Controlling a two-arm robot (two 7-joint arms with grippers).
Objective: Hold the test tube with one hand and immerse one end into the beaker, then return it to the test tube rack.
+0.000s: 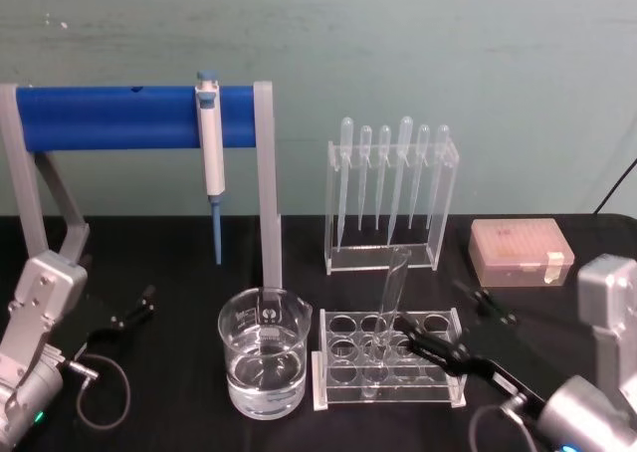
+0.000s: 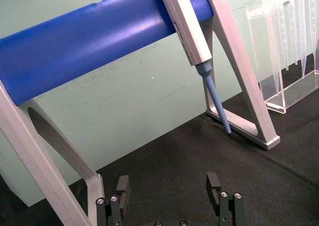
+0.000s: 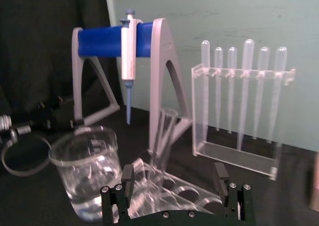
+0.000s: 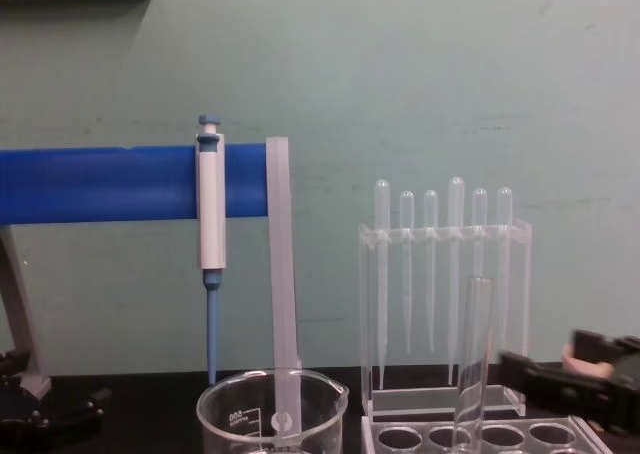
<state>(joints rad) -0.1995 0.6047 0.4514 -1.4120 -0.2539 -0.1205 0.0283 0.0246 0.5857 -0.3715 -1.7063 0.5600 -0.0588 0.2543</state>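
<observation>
The test tube [image 1: 394, 298] leans tilted in a clear multi-hole rack [image 1: 448, 392], its round end down in a hole; it also appears as test tube [image 3: 164, 135] and test tube [image 4: 472, 359]. The beaker [image 1: 264, 364], part full of clear liquid, stands just left of the rack, also seen as beaker [image 3: 88, 173] and beaker [image 4: 270, 414]. My right gripper [image 1: 443, 318] is open over the rack's right part, a little right of the tube and not touching it. In its wrist view the right gripper [image 3: 174, 180] has the tube ahead of its spread fingers. My left gripper [image 2: 168, 190] rests open at the table's left.
A blue-barred stand [image 1: 119, 116] holds a white-and-blue pipettor [image 1: 210, 153] behind the beaker. A clear holder with several bulb-topped pipettes [image 1: 390, 188] stands behind the rack. A pink tip box [image 1: 520, 252] sits at the back right. A cable loop [image 1: 100, 387] lies at the left.
</observation>
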